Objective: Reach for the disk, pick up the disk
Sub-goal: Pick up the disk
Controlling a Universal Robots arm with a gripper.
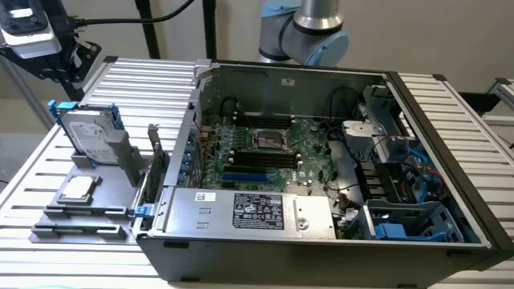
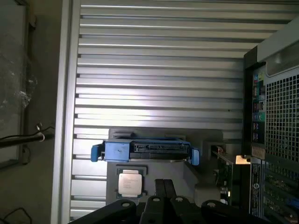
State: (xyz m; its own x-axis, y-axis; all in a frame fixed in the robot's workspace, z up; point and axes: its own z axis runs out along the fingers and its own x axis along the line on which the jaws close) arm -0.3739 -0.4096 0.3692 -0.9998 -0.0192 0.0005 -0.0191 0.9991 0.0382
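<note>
Gripper [image 2: 164, 183]: hangs above the disk and apart from it, over the tabletop at the exterior view's left; it holds nothing.
Fingers [image 2: 160, 186]: two dark bars pressed together, with nothing between them.
Disk [image 1: 86, 135]: stands on edge in a grey holder [image 1: 129, 158], well to the exterior view's left of the computer case. Its silver-grey face with the white label is turned toward the exterior camera, and a bright blue frame runs around its edges. In the wrist view it is seen edge-on, with the connector side facing the camera.
Chip [image 1: 78, 188]: small, square and silver, lying flat on a grey tray [image 1: 80, 212] just in front of the holder.
Computer case [image 1: 321, 253]: lies on its side with the panel off and the motherboard [image 1: 265, 147] exposed. A silver power supply [image 1: 249, 211] with a printed label sits along the near wall.
Blue part [image 1: 398, 232]: in the case's near corner at the exterior view's right, possibly a drive caddy; it is too cluttered to say.
Arm [image 1: 309, 30]: a grey and light-blue joint behind the case.
Tabletop [image 1: 449, 114]: slatted metal that carries the case and the holder.
</note>
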